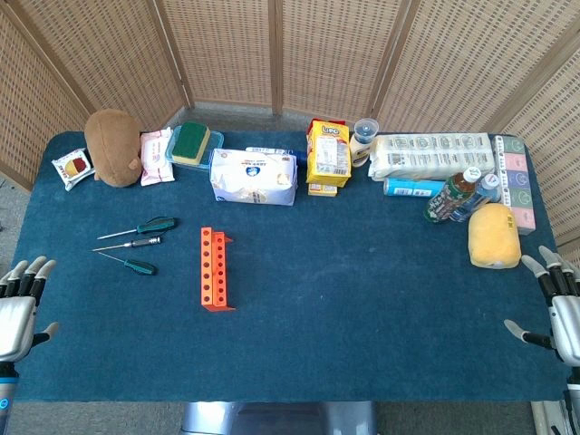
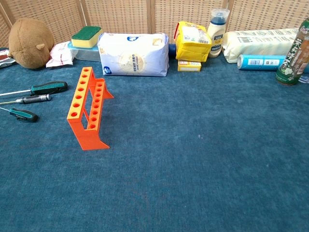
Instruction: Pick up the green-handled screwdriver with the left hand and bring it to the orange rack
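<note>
Your left hand (image 1: 20,304) is empty, fingers spread; two green-handled screwdrivers (image 1: 140,228) flank a dark one, so you could grab the wrong one left of the orange plastic rack (image 1: 214,269).

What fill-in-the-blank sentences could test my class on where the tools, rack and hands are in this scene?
1. The orange rack stands empty on the ____ table cover.
2. The screwdrivers lie on the rack's ____ side in the head view.
3. The left hand holds ____, fingers apart.
4. The right hand rests near the table's ____ edge.

Missing words: blue; left; nothing; right
</note>
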Tool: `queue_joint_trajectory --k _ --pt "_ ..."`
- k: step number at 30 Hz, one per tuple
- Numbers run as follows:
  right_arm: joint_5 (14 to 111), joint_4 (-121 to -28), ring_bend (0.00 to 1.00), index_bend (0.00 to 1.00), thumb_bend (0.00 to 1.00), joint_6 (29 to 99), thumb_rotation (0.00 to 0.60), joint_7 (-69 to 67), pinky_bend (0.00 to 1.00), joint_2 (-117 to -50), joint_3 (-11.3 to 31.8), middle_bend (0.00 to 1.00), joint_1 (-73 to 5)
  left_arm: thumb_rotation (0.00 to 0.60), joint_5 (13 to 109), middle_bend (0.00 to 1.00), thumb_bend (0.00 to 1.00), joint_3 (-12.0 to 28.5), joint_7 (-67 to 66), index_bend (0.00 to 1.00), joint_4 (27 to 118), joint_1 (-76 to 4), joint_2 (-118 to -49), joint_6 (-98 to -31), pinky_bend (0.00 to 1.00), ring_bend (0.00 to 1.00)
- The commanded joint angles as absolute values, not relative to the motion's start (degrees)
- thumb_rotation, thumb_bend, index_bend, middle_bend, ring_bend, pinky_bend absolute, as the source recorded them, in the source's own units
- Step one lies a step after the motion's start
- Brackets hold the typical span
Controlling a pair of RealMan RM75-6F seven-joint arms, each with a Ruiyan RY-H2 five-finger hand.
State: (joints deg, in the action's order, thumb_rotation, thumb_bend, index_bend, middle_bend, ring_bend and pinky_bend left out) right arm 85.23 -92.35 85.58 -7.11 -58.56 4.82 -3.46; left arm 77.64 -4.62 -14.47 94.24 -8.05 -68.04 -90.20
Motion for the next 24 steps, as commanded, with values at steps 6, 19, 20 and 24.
queue_joint_trajectory --k 6,19,20,24 --pt "84.8 -93.5 0.00 0.11 0.00 86.7 0.600 -4.1 0.00 -59.3 5.0 0.00 -3.0 0.600 79.1 0.00 0.09 -3.7 -13.8 0.00 93.9 -7.9 -67.5 -88.4 0.13 0.00" --pt "84.0 -93.4 0.00 0.11 0.00 85.7 0.600 -6.6 0.00 -58.9 5.4 0.00 -3.2 0.600 77.2 0.99 0.11 2.9 -16.0 0.02 83.5 -19.2 -74.3 -72.1 0.99 0.97" --pt "84.1 -93.4 0.00 0.11 0.00 85.5 0.600 -6.9 0.00 -58.8 5.3 0.00 -3.3 0.600 76.6 1.00 0.13 3.2 -16.2 0.04 82.5 -19.9 -75.1 -70.8 1.00 0.98" --pt "84.3 -93.5 0.00 0.11 0.00 85.0 0.600 -8.3 0.00 -58.3 5.1 0.00 -3.4 0.600 74.4 1.00 0.20 4.1 -17.6 0.10 79.4 -21.8 -78.2 -67.2 1.00 1.00"
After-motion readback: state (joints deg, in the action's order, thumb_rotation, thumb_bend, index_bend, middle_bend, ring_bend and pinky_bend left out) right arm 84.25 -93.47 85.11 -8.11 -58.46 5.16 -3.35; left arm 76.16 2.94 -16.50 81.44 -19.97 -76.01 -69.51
